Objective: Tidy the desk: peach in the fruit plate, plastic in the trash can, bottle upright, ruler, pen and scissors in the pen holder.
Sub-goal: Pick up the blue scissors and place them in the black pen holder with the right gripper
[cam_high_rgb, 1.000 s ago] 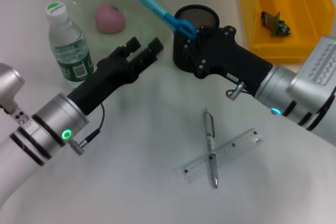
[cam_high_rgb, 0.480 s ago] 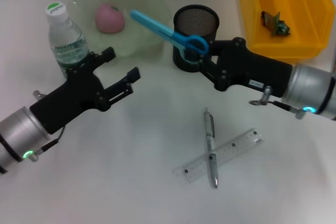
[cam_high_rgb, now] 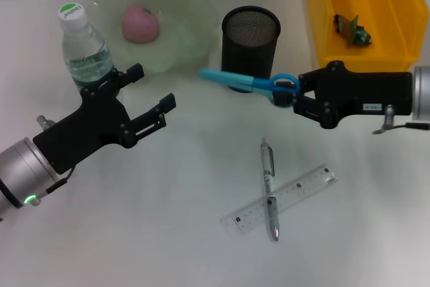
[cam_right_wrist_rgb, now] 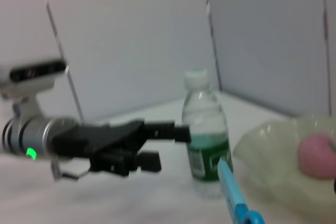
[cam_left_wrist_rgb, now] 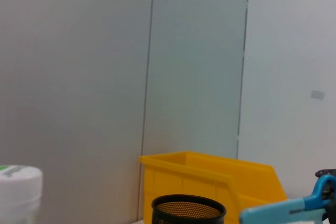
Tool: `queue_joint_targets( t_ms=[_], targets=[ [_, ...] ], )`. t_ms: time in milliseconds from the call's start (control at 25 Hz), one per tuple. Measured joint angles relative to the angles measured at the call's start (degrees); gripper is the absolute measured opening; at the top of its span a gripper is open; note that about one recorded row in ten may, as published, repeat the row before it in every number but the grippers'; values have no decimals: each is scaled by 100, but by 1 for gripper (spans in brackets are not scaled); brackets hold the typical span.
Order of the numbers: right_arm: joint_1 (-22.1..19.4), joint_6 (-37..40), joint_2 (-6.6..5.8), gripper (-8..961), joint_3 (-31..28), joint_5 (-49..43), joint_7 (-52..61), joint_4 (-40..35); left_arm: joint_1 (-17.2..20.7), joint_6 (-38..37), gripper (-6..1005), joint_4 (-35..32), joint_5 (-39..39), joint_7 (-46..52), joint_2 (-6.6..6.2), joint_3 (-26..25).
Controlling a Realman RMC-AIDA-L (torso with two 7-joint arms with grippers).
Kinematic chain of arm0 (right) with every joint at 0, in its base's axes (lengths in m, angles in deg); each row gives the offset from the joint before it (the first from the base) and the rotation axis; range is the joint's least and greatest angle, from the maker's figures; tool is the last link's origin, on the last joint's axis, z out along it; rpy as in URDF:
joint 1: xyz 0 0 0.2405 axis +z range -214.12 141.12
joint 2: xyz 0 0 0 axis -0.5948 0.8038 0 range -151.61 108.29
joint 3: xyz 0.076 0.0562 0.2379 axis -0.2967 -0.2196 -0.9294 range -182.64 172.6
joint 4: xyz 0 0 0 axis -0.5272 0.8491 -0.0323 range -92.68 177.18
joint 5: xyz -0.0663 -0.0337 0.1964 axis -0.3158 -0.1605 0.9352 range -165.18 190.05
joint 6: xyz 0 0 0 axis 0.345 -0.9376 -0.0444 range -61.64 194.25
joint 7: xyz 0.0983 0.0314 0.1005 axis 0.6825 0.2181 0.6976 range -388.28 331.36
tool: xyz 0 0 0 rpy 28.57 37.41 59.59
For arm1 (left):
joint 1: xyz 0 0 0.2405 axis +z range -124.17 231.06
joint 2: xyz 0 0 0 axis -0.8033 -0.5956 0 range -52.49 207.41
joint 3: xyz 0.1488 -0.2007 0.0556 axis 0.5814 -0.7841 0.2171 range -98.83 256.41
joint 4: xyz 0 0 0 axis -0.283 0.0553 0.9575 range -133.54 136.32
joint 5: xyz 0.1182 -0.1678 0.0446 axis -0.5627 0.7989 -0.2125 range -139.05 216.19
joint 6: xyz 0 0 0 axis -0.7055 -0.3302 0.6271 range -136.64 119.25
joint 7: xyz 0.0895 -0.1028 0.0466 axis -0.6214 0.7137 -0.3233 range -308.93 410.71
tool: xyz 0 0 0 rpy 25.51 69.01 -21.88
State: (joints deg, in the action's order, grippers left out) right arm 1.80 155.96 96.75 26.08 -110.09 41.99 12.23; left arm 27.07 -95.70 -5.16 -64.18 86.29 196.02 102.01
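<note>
White tabletop (cam_high_rgb: 168, 233): the right gripper (cam_high_rgb: 293, 95) is clamped on the blue scissors (cam_high_rgb: 245, 82) just before the pen holder (cam_high_rgb: 250, 42). Left gripper (cam_high_rgb: 151, 95), fingers apart, hovers beside the upright bottle (cam_high_rgb: 84, 48).

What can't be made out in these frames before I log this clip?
- Inside of the black mesh pen holder: head view shows only dark mesh.
- Crumpled item in the yellow plastic bin: too small to identify.
- Clear plastic bottle, lower part: hidden behind the left gripper.
- Blue-handled scissors: one handle loop partly hidden inside the right gripper.
- Markings on the transparent ruler: too fine.
</note>
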Motion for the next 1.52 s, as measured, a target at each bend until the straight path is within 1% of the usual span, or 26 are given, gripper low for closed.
queue_joint_targets(
  t_ms=[40, 80, 160, 240, 480, 680, 800, 920, 1160, 1360, 1520],
  targets=[
    [16, 52, -61, 86, 410, -47, 370, -322, -8, 0, 802, -1, 0, 0, 0, 7],
    [16, 52, -61, 86, 410, -47, 370, -322, -16, 1, 802, -5, 0, -1, 0, 8],
    [4, 86, -89, 87, 746, -61, 635, -655, -17, 3, 802, -7, 1, -1, 0, 8],
    [-33, 153, -89, 88, 876, -67, 716, -987, -20, 24, 801, -11, 4, -2, 2, 9],
    [-199, 227, -64, 92, 823, 154, 760, -1520, -28, 75, 801, 13, 9, -6, 17, 14],
    [-292, 180, -75, 94, 678, 183, 969, -1810, -23, 119, 801, 39, 21, -7, 27, 16],
    [-298, 12, -89, 96, 487, 185, 1077, -1843, -20, 144, 801, 50, 13, -7, 34, 16],
    [-298, -311, -91, 97, 468, 185, 1284, -1880, -19, 147, 801, 55, 8, -7, 36, 16],
    [-236, -622, -121, 100, 530, 119, 1583, -1894, -8, 149, 801, 116, 8, -7, 40, 16],
    [-116, -671, -141, 103, 538, -153, 1846, -1929, 0, 149, 801, 120, 10, -7, 37, 16],
    [2, -607, -154, 105, 584, -451, 2225, -2148, 1, 149, 801, 120, 10, -7, 35, 16]
  ],
)
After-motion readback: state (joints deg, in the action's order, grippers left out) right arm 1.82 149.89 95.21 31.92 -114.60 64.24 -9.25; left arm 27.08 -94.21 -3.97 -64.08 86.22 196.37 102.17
